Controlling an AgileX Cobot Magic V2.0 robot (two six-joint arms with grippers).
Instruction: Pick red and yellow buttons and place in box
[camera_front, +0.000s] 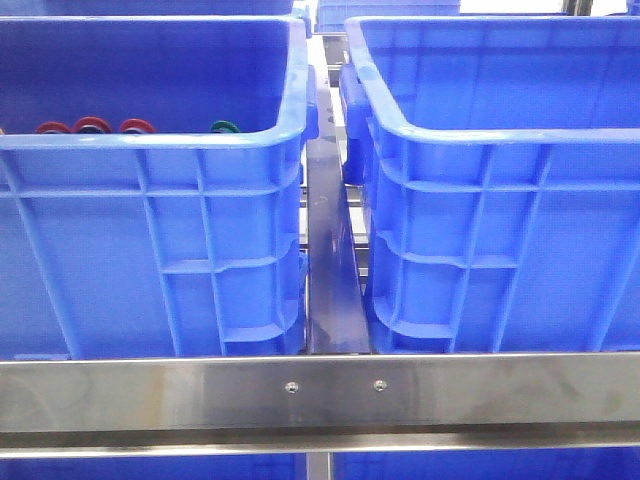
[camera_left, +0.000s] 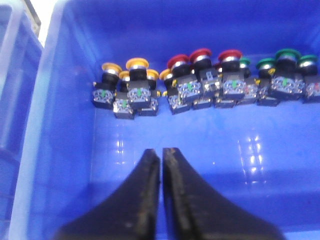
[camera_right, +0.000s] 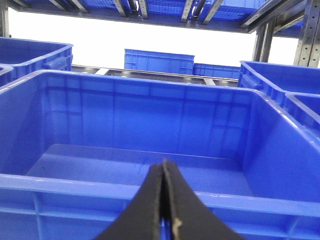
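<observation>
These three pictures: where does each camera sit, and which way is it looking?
Front view: low at the steel rail, looking forward at two crate walls; no arm shows.
Left wrist view: on the left arm, looking down into the left crate at yellow, red and green buttons; left pincer shut.
Right wrist view: on the right arm, facing the right crate; right pincer shut.
Shared: red buttons.

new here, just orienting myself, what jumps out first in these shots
Two big blue crates fill the front view, the left crate and the right crate. In the left wrist view, yellow buttons, red buttons and green buttons line the left crate's far wall, beyond the shut left gripper.
</observation>
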